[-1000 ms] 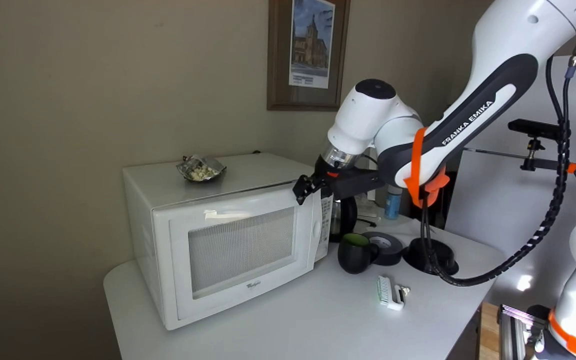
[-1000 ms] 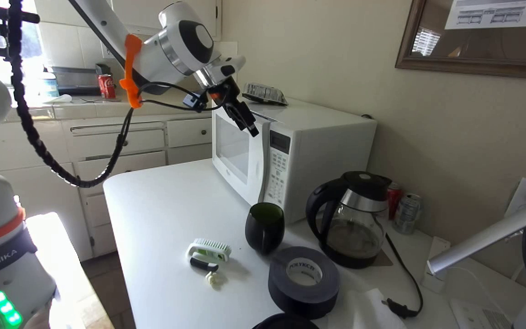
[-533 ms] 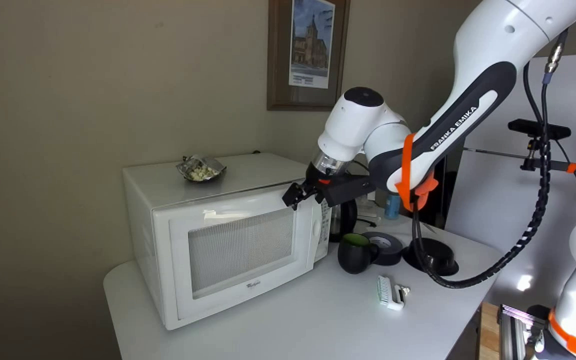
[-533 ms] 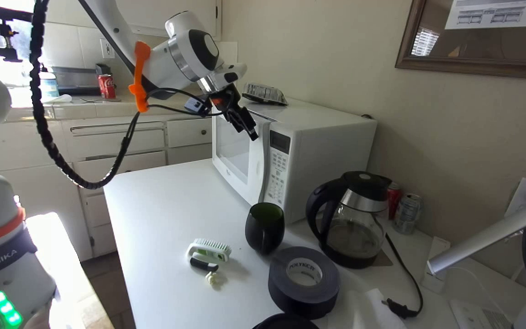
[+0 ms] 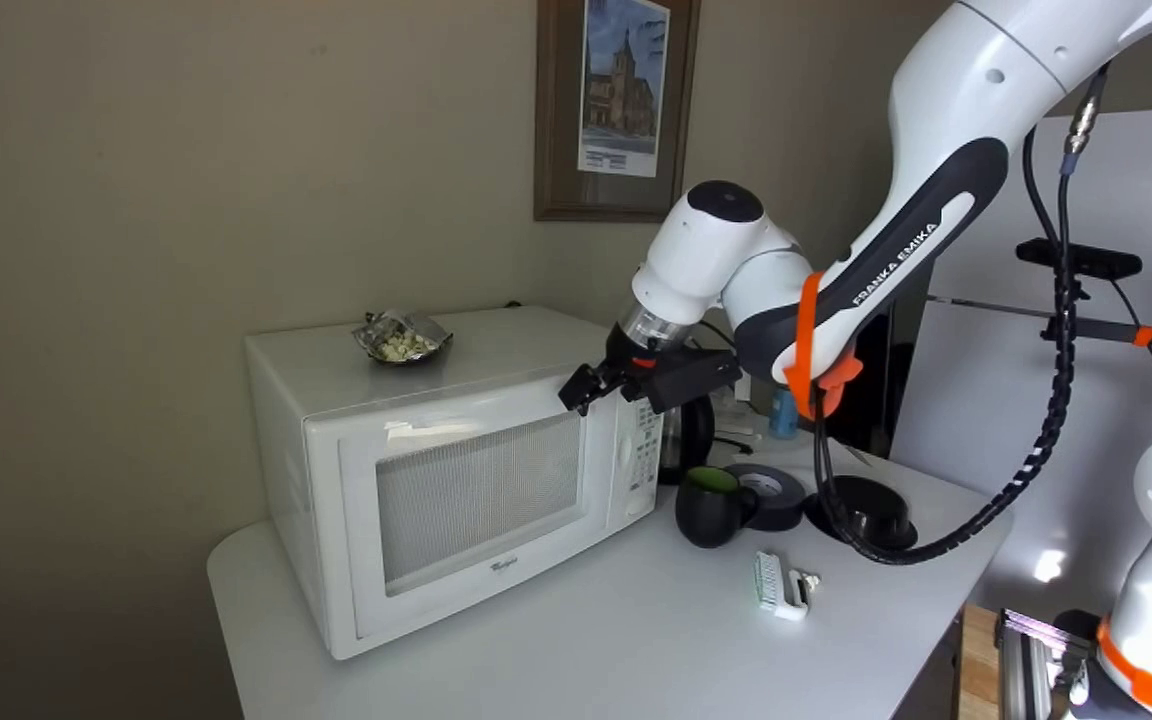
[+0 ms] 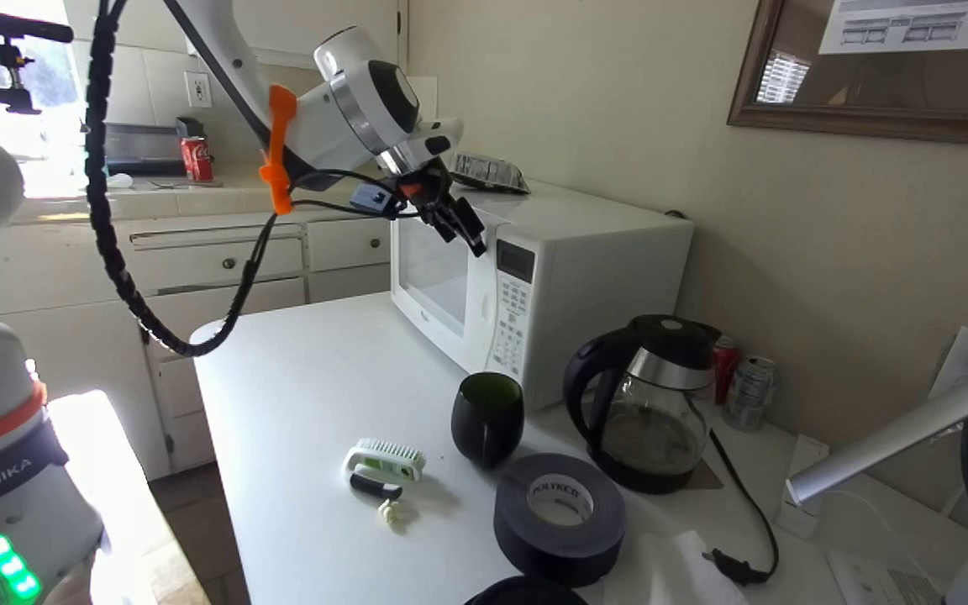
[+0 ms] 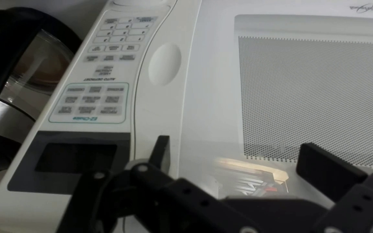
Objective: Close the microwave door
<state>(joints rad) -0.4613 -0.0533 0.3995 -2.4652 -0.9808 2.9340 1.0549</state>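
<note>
The white microwave point(image 5: 286, 470) stands on the white table. Its door point(image 5: 481, 500), with a mesh window, sits flush against the control panel in both exterior views point(image 6: 442, 277). In the wrist view the door point(image 7: 212, 90) meets the control panel point(image 7: 108, 58) at a thin dark seam. My black gripper point(image 5: 581, 398) is at the door's upper handle side, also in an exterior view point(image 6: 471, 242). In the wrist view the gripper point(image 7: 233, 142) has its fingers wide apart, with only the door face behind them. I cannot tell whether the fingertips touch the door.
A foil bag point(image 5: 401, 337) lies on the microwave. A dark mug point(image 6: 486, 424), a glass kettle point(image 6: 656, 412) and a tape roll point(image 6: 526, 538) stand beside the microwave's control side. A brush point(image 6: 383, 462) lies on the table. The arm's cable hangs over the table.
My gripper has moved left and slightly down along the microwave front in an exterior view. The door's handle edge has swung inward, and the control panel shows more beside it.
</note>
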